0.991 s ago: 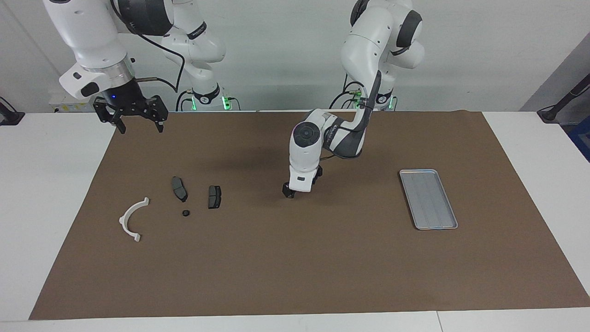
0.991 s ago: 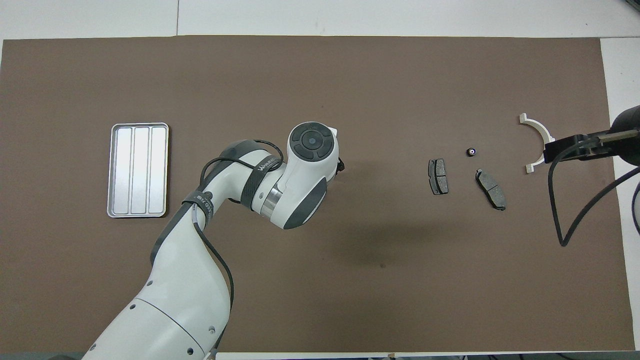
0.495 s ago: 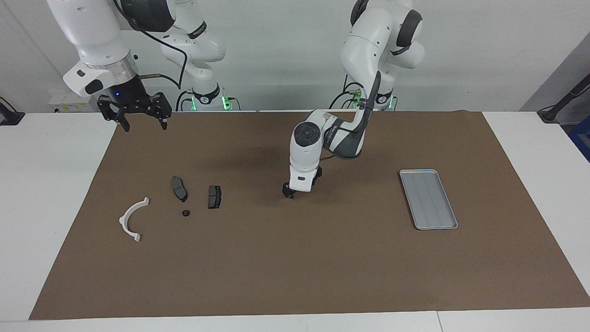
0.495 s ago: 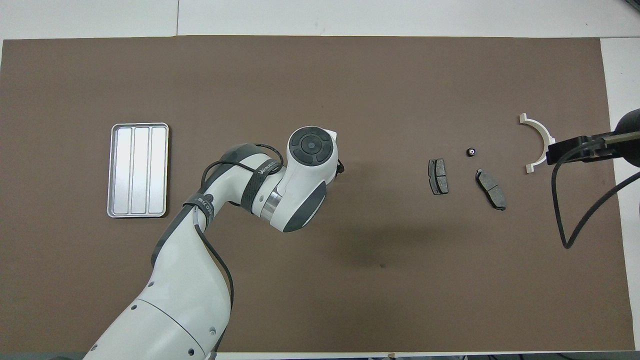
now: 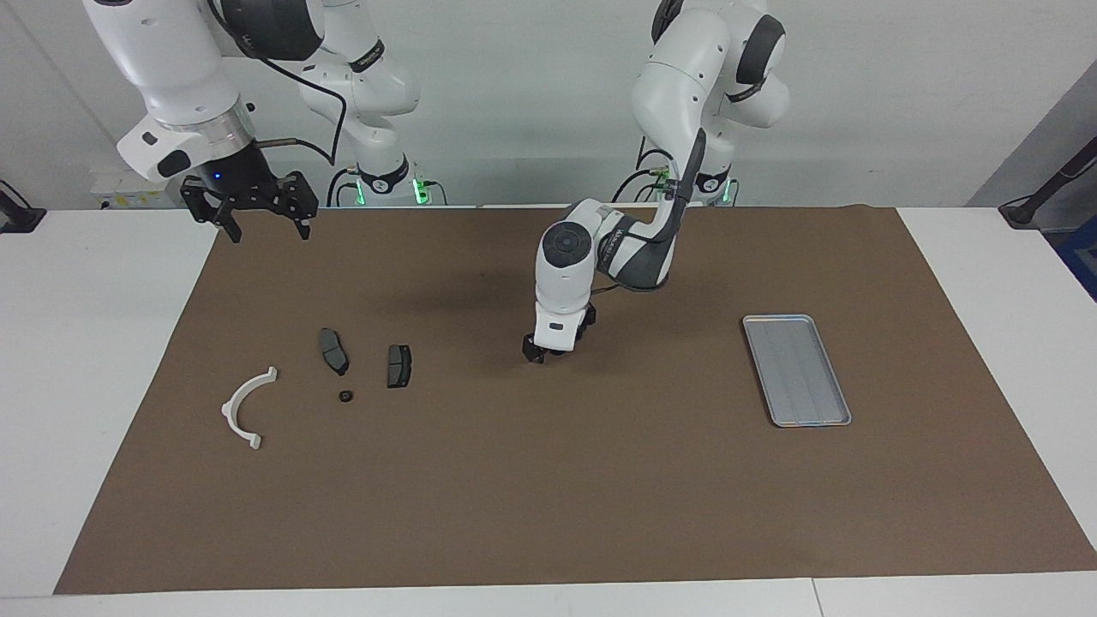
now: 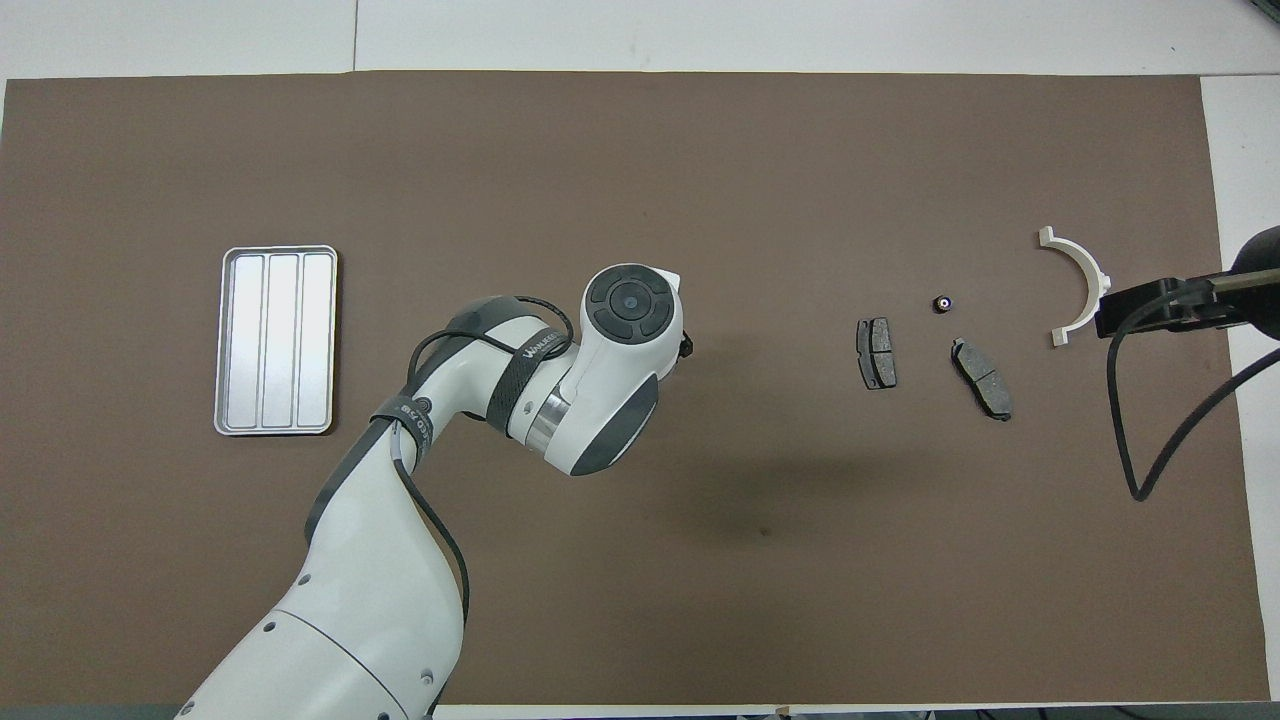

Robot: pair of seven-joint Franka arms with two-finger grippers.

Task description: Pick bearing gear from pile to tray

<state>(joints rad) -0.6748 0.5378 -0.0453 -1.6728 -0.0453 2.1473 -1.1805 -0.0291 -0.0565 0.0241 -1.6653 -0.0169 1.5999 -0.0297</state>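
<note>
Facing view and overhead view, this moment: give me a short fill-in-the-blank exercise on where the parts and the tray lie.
1. The tray holds ____ parts.
2. The white arc bracket lies toward the ____ arm's end of the table.
3. Beside the small black round piece lie ____ dark brake pads.
4. The left gripper is low over the brown ____.

Missing words: no; right; two; mat

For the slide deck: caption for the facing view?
Left pincer low over brown mat, between scattered small parts and empty silver ridged metal tray; right arm waits.
</note>
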